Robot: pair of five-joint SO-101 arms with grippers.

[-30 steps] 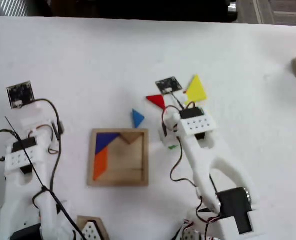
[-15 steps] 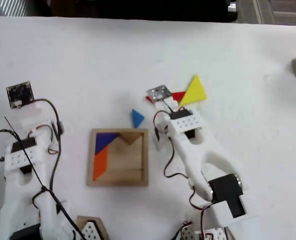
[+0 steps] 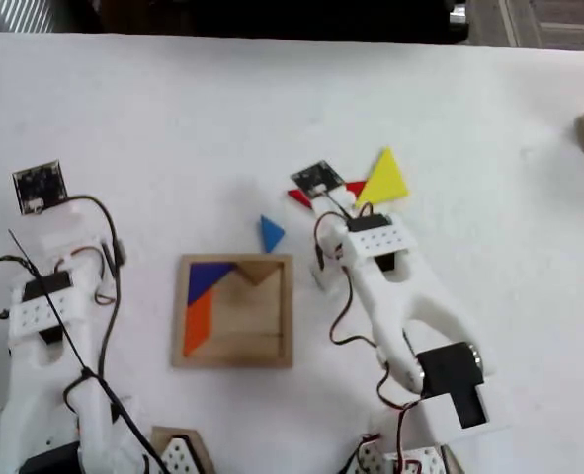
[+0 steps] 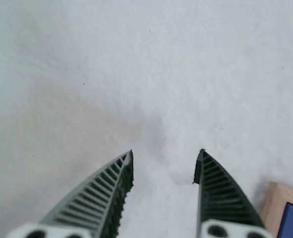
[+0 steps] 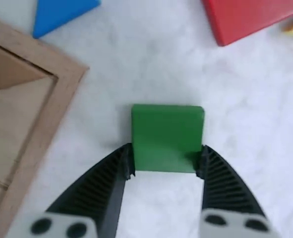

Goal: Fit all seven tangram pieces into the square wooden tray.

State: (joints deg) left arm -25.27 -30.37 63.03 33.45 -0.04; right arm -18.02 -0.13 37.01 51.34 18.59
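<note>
Gripping a square [image 5: 167,134], the right gripper [image 5: 165,161] has its jaws clamped on it.
Left gripper [image 4: 163,166] jaws apart; high view shows tray [image 3: 288,311] holding blue piece [image 3: 208,278], orange piece [image 3: 198,324].

The table [image 3: 153,118] bears a wooden tray [image 3: 234,361], blue triangle [image 3: 271,233], red triangle [image 5: 250,17], yellow triangle [image 3: 383,181] and green square [image 5: 167,136].

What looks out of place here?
Nothing is broken or spilled. Blue triangle, red piece and yellow triangle lie outside the wooden tray; the right claw grips a green square.
</note>
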